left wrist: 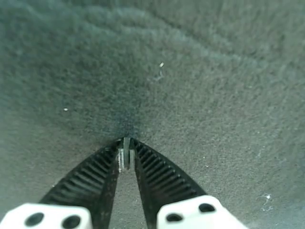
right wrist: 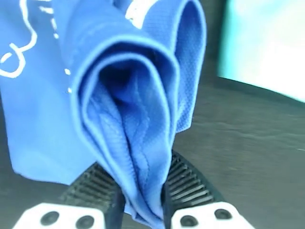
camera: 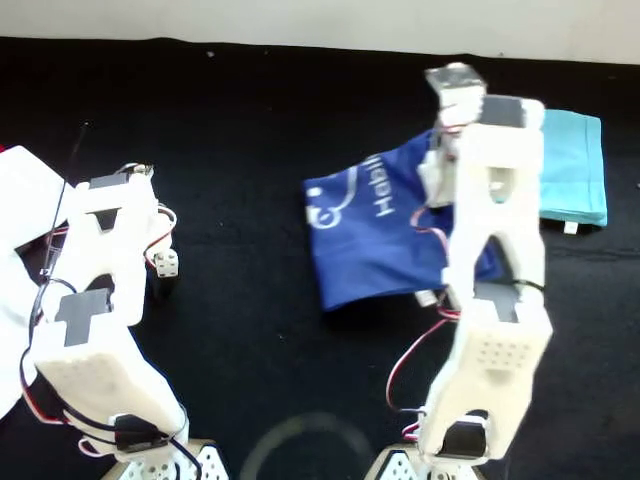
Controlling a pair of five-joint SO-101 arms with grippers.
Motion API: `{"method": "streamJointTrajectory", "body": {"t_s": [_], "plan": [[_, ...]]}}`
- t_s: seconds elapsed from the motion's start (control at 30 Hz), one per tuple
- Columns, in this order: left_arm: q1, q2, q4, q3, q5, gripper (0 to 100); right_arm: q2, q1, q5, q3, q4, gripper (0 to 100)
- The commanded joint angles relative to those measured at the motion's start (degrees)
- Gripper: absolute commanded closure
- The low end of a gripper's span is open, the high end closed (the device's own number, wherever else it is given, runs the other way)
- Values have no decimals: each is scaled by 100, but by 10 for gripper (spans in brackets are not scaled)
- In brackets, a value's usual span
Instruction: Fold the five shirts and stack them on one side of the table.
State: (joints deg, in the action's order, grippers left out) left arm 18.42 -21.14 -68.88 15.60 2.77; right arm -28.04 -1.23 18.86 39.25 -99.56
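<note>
A black, felt-like cloth [camera: 250, 130] covers the whole table. A pale wall strip [camera: 300, 18] runs along the 12 o'clock edge. A faint grey ring [camera: 305, 419] marks the cloth at 6 o'clock. A few white lint specks [left wrist: 161, 65] lie on the fabric.

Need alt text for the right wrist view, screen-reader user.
The right gripper is shut on a bunched fold of the blue shirt, which sticks up between its black fingers. A teal shirt lies beyond on the black table.
</note>
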Motion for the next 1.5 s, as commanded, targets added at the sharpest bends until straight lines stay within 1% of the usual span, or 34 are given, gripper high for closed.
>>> {"method": "streamJointTrajectory", "body": {"t_s": [0.0, 0.23, 0.33, 0.6, 0.8, 0.9, 1.07, 1.3, 1.4, 1.47], "plan": [[31, -84, 185, -110, 44, 990, 435, 488, 501, 620, 233, 992], [31, -84, 185, -92, 44, 990, 4, 884, 1266, 2220, 242, 992], [31, -40, 220, 31, 44, 990, -295, 1086, 1363, 2721, 409, 992], [31, -31, 220, 57, 44, 990, -831, 1824, 1354, 2897, 1516, 992], [31, -31, 220, 75, 44, 990, -1297, 2123, 1389, 2897, 2492, 992], [31, -31, 211, 75, 44, 990, -1596, 2229, 1398, 2897, 3187, 992], [31, -31, 202, 84, 44, 990, -2176, 2387, 1820, 2888, 4092, 992], [31, -31, 211, 84, 44, 990, -2738, 2624, 1705, 2897, 5033, 992], [31, -31, 211, 84, 44, 990, -2905, 2765, 985, 2897, 5402, 992], [31, -31, 211, 84, 44, 990, -2993, 2782, 633, 2897, 5455, 992]]}}
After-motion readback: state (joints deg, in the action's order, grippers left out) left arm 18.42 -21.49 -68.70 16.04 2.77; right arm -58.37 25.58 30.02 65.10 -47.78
